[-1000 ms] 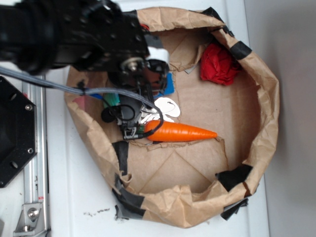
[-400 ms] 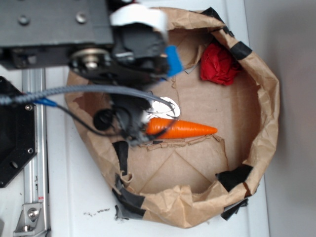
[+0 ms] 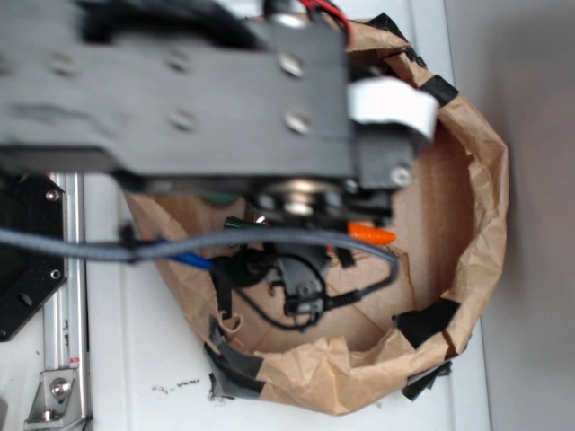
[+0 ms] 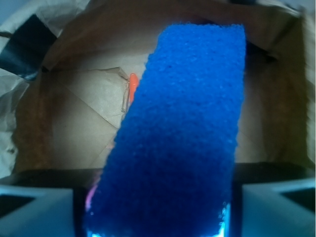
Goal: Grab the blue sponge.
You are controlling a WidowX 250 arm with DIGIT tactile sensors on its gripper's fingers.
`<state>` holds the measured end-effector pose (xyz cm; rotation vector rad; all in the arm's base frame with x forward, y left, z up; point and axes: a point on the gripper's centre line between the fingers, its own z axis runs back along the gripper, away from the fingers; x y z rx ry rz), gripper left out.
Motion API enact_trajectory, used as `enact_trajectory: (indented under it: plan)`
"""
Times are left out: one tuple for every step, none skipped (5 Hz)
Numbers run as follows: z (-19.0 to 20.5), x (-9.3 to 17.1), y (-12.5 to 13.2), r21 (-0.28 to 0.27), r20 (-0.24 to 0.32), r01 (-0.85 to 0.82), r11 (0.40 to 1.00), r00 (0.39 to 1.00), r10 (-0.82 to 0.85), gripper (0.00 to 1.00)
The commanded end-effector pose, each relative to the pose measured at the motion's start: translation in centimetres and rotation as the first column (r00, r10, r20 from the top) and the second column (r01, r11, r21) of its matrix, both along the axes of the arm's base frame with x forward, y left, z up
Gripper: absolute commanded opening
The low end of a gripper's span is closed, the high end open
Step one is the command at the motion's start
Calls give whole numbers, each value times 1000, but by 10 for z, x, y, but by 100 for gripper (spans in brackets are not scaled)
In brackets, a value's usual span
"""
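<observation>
1. In the wrist view, the blue sponge [image 4: 180, 133] fills the middle of the frame, a bright blue foam bar with a coarse, pitted face, rising from the bottom edge and leaning slightly to the right.
2. The gripper [image 4: 158, 217] is pinching the sponge: a pale finger [image 4: 34, 210] sits on each side of the bar's lower end, pressed against it.
3. Beyond the sponge, well below the gripper, lies the brown paper floor of a paper bag basin [image 4: 74, 118] with creased, folded walls.
4. A sliver of the orange toy carrot [image 4: 132, 86] shows just past the sponge's left edge, down on the paper floor.
5. In the exterior view, the black arm [image 3: 180, 90] covers most of the basin [image 3: 481, 180], blurred and close to the camera; the sponge and the fingers are hidden from here.
6. Only the carrot's tip [image 3: 373, 234] peeks out below the arm, beside grey cables [image 3: 269, 247].
7. Black tape patches [image 3: 427, 323] hold the basin's rim together, away from the gripper.
</observation>
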<state>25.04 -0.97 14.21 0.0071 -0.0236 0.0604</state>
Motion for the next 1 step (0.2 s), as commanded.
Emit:
enact_trajectory:
  plan:
    - [-12, 7, -15, -17, 36, 44, 999, 998, -43, 0]
